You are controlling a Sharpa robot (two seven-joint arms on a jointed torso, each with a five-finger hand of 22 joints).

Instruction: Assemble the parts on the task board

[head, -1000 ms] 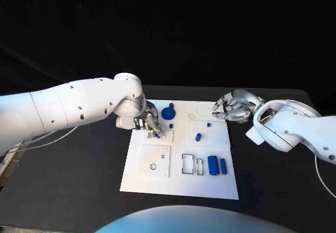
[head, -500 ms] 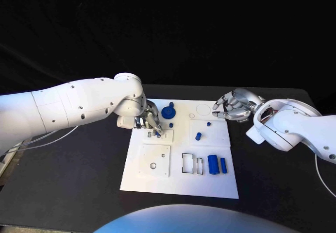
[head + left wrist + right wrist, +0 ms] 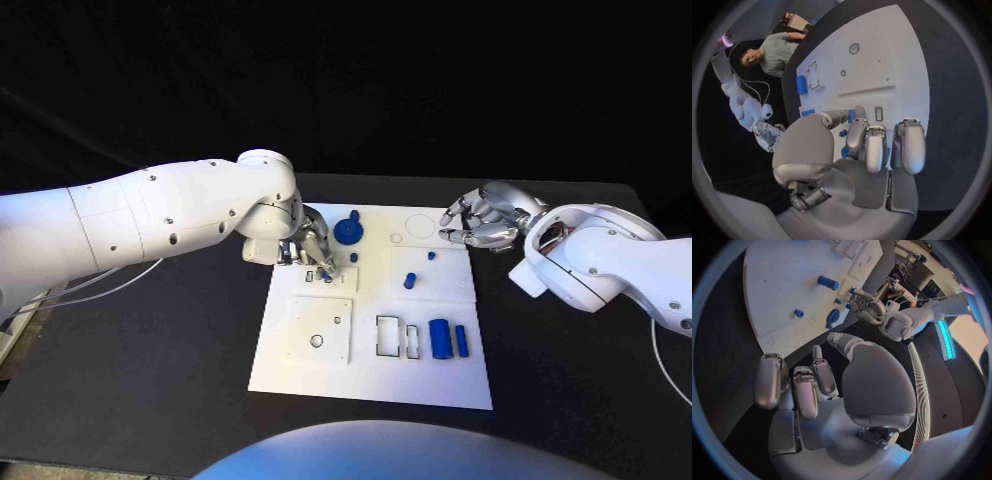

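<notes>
The white task board (image 3: 368, 375) lies mid-table. My left hand (image 3: 306, 247) hovers over its far left square plate (image 3: 340, 284) and pinches a small blue part (image 3: 326, 270) at its fingertips; blue shows between the fingers (image 3: 845, 151) in the left wrist view. A round blue knob (image 3: 348, 232), a small blue piece (image 3: 356, 256) and a blue peg (image 3: 410, 280) lie on the far half of the board. Two blue cylinders (image 3: 449, 341) stand beside a rectangular slot (image 3: 388, 338). My right hand (image 3: 477, 222) hangs at the board's far right corner, fingers curled in on nothing.
A square plate with round holes (image 3: 319, 331) sits on the board's near left. The right wrist view shows the board (image 3: 779, 280), a blue cylinder (image 3: 827, 283) and the knob (image 3: 832, 317). Black table (image 3: 144, 390) surrounds the board.
My left hand has stayed in place with the part. The right hand has stayed put.
</notes>
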